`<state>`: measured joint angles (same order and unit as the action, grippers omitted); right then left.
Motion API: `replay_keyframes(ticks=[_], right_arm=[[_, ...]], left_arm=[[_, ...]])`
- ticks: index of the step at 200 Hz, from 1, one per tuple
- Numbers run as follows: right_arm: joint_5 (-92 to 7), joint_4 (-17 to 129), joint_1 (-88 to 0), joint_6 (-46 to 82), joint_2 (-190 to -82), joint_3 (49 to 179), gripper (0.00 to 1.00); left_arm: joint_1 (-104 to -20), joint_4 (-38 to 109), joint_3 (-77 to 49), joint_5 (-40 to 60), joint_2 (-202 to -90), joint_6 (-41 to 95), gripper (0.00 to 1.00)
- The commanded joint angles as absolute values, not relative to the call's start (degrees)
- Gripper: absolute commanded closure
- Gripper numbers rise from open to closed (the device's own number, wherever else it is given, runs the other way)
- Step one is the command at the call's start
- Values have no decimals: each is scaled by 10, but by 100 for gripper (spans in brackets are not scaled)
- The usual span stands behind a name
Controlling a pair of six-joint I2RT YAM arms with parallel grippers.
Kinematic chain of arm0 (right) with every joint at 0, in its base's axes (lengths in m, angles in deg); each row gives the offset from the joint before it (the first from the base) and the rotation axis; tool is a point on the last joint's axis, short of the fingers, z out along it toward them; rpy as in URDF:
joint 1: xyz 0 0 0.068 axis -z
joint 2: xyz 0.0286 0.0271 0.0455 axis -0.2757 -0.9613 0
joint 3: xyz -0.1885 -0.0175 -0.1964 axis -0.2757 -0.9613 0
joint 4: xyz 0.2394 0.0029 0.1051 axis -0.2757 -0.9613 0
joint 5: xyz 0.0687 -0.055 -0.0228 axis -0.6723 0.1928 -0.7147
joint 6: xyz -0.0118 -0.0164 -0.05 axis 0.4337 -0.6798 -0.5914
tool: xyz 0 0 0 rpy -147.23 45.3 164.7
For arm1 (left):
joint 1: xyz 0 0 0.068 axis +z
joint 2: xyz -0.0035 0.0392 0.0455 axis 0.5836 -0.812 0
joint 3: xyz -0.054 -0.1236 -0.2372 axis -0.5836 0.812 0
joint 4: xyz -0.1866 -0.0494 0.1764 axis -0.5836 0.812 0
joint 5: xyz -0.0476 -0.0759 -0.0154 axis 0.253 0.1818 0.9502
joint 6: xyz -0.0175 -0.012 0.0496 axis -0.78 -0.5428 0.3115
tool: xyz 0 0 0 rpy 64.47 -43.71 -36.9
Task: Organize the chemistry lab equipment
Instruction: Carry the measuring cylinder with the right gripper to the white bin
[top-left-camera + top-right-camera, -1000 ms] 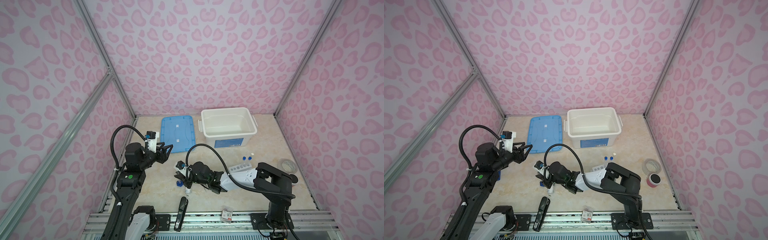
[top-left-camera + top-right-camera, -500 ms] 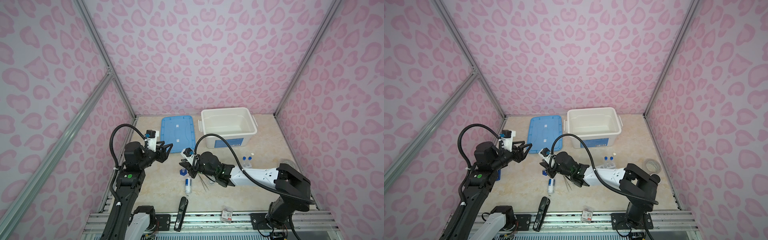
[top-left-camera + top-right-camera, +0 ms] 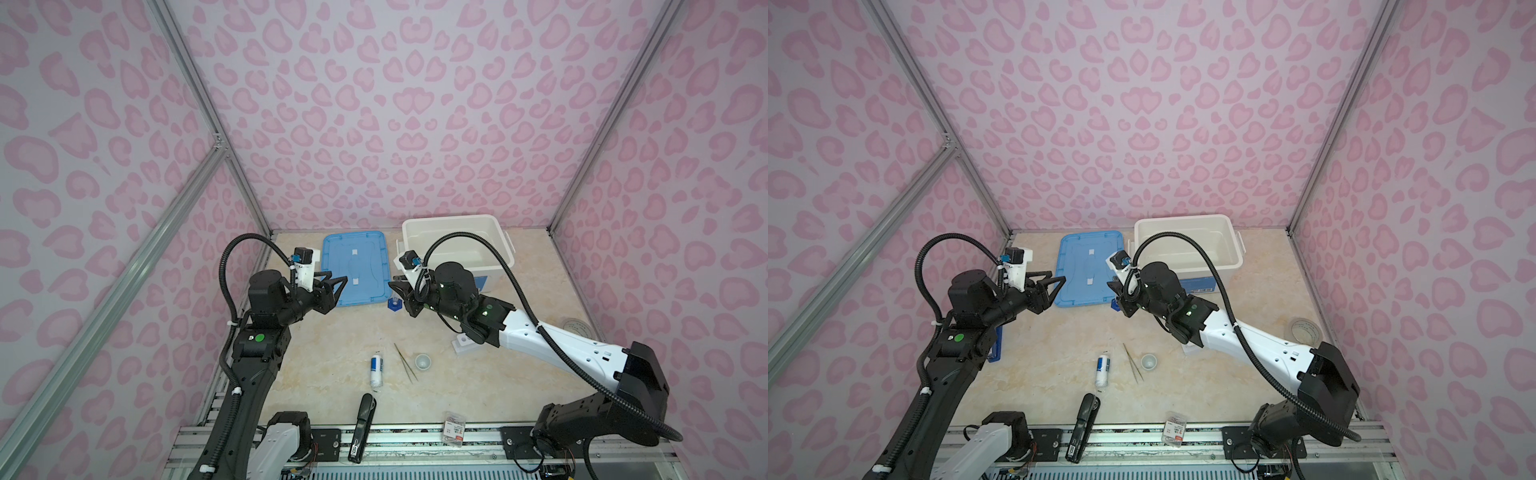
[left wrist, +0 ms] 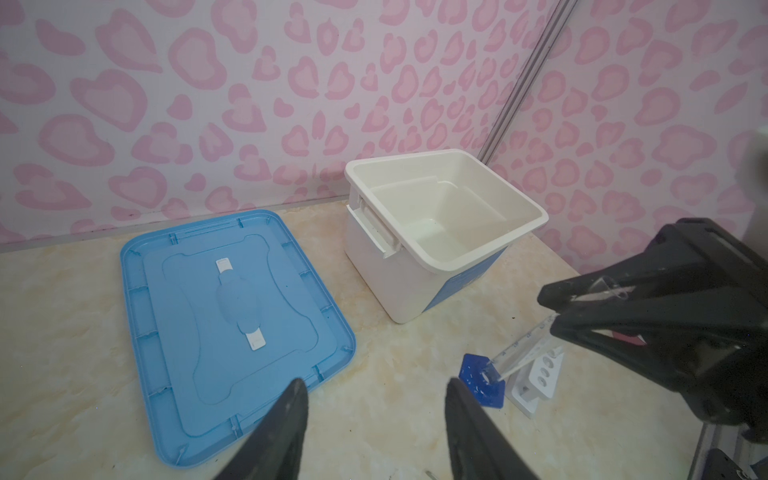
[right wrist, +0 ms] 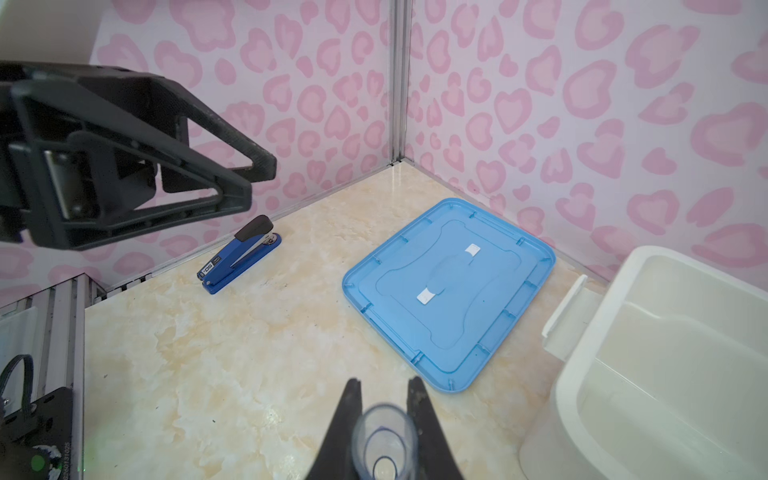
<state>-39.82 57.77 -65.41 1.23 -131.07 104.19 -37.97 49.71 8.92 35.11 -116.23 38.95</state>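
Observation:
My right gripper [image 3: 400, 291] is shut on the clear cylinder [image 4: 524, 344], which tilts with its blue base [image 3: 394, 305] low, between the blue lid and the white bin. Its open rim [image 5: 384, 436] sits between the right gripper's [image 5: 384, 381] fingers. My left gripper [image 3: 340, 283] hovers open and empty over the lid's near edge, facing the cylinder. Nothing lies between the left gripper's [image 4: 375, 388] fingers. On the front floor lie the white blue-labelled bottle [image 3: 376, 370], metal tweezers [image 3: 405, 361] and tiny white cup [image 3: 423, 360]. The white rack [image 3: 463, 344] peeks out under the right arm.
The white bin [image 3: 500, 237] stands open at the back, with the blue lid [image 3: 357, 270] flat beside it. A black stapler [image 3: 363, 419] and a small packet [image 3: 453, 428] lie at the front edge. A tape roll [image 3: 575, 328] sits far right and a blue stapler [image 5: 239, 259] by the left wall.
My right arm has carried the cylinder from the front centre, near the bottle, up and back toward the lid and bin. The left arm has stayed put.

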Motion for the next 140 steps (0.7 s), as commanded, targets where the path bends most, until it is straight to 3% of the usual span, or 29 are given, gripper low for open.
replay_keyframes(ticks=[1,54,140], right_arm=[[-389,551,-628,10,-1302,1054,90],[-365,501,-558,-9,-1303,1116,90],[-372,508,-459,-21,-1431,1243,89]], left_arm=[[-394,474,70,360,-1172,411,44],[-474,502,39,326,-1209,463,43],[-559,515,0,337,-1261,490,43]])
